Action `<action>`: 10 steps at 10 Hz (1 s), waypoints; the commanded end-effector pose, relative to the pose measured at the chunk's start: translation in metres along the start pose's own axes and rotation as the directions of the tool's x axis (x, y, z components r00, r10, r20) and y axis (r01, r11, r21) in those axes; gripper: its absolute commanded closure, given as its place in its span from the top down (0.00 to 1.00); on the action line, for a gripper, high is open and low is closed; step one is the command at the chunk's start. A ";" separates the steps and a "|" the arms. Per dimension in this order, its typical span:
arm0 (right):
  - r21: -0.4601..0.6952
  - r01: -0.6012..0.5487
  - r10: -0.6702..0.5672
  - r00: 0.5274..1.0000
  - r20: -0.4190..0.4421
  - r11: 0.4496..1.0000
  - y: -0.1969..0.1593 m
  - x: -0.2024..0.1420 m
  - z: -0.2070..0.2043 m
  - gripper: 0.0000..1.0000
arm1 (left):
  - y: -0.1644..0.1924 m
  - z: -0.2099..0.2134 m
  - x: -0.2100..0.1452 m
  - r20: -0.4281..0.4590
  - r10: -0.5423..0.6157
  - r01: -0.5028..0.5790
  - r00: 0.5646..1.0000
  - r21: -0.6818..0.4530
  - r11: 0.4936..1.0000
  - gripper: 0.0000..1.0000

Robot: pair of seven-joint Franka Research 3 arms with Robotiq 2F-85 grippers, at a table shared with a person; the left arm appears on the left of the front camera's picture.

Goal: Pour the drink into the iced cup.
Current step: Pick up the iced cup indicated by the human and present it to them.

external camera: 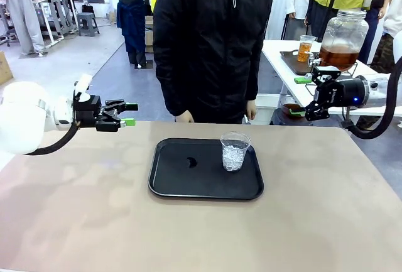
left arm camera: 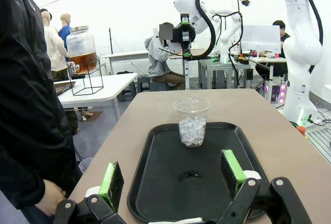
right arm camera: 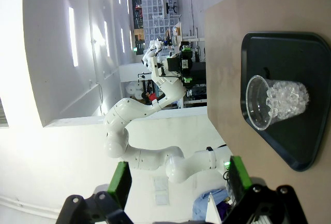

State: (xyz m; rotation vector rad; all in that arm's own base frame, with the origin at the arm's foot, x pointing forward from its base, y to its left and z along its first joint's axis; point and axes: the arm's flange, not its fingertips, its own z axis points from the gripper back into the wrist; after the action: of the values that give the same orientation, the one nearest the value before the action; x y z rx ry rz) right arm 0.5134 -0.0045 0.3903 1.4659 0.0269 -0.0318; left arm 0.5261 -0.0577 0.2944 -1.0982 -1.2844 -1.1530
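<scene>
The iced cup (external camera: 235, 151), clear plastic with ice in its lower half, stands upright on the right part of a black tray (external camera: 164, 187) in the middle of the table. The drink (external camera: 340, 55) is amber liquid in a big glass jar on a white side table at the back right. My left gripper (external camera: 129, 114) hovers open above the table's far left edge, pointing right toward the tray. My right gripper (external camera: 300, 97) hangs open off the far right corner, in front of the jar. In the left wrist view the cup (left arm camera: 191, 123) stands beyond the open fingers (left arm camera: 111, 182). The right wrist view shows the cup (right arm camera: 274, 102) sideways.
A person in a black jacket (external camera: 210, 39) stands at the far edge, hands resting near the tabletop. A small cup of amber drink (external camera: 306, 47) sits beside the jar. A small dark mark (external camera: 193, 162) lies on the tray. Bare tabletop (external camera: 94, 222) surrounds the tray.
</scene>
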 end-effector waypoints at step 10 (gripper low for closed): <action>0.000 -0.002 0.002 1.000 0.003 1.000 0.001 -0.001 0.000 1.00 | 0.002 -0.001 0.002 0.003 0.005 -0.005 1.000 0.000 1.000 1.00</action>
State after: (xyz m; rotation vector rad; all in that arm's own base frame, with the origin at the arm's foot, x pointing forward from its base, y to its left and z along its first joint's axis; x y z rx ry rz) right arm 0.5134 -0.0045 0.3903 1.4659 0.0269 -0.0318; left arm 0.5261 -0.0577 0.2944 -1.0982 -1.2843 -1.1530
